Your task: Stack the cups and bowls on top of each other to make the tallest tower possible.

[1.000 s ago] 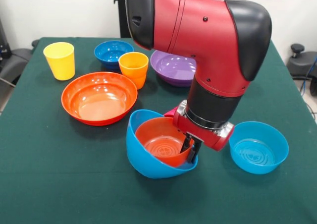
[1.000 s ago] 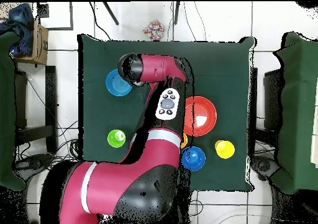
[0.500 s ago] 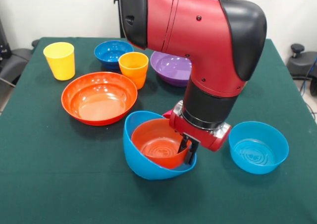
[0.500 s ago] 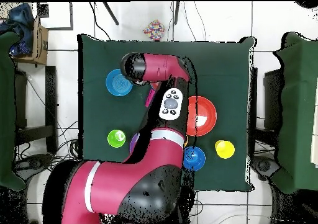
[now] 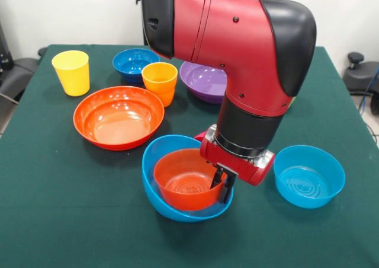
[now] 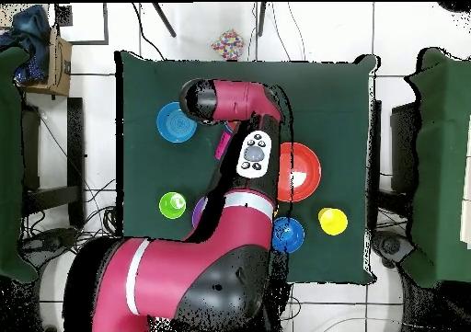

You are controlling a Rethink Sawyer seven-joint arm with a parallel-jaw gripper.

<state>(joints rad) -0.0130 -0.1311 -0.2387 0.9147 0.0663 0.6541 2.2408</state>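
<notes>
1. Nearest the table's front edge, the gripper (image 5: 223, 184) is down at the rim of the small orange bowl (image 5: 182, 187), which sits nested inside the large light-blue bowl (image 5: 155, 191). The black fingers (image 5: 227, 189) look pinched on the orange bowl's wall, one inside and one outside, though the outer one is partly hidden.
2. Both nested bowls look slightly tilted, so I judge this to be the placing step: the base of the tower is being seated, not yet let go.
3. The next move calls for the pair to settle flat before the fingers part, then a straight lift so the rim is not dragged.
4. Just beside the wrist sits the small light-blue bowl (image 5: 309, 176), close enough to be clipped by a sideways swing.
5. Further back lies the large orange bowl (image 5: 118, 117), near the stack, a likely next layer.
6. Behind it stand the orange cup (image 5: 160, 82) and yellow cup (image 5: 71, 72), then the dark-blue bowl (image 5: 134, 63) and the purple bowl (image 5: 206, 81), half behind the arm.
7. From overhead, a green cup (image 6: 172, 204) stands alone, with open cloth around it.
</notes>
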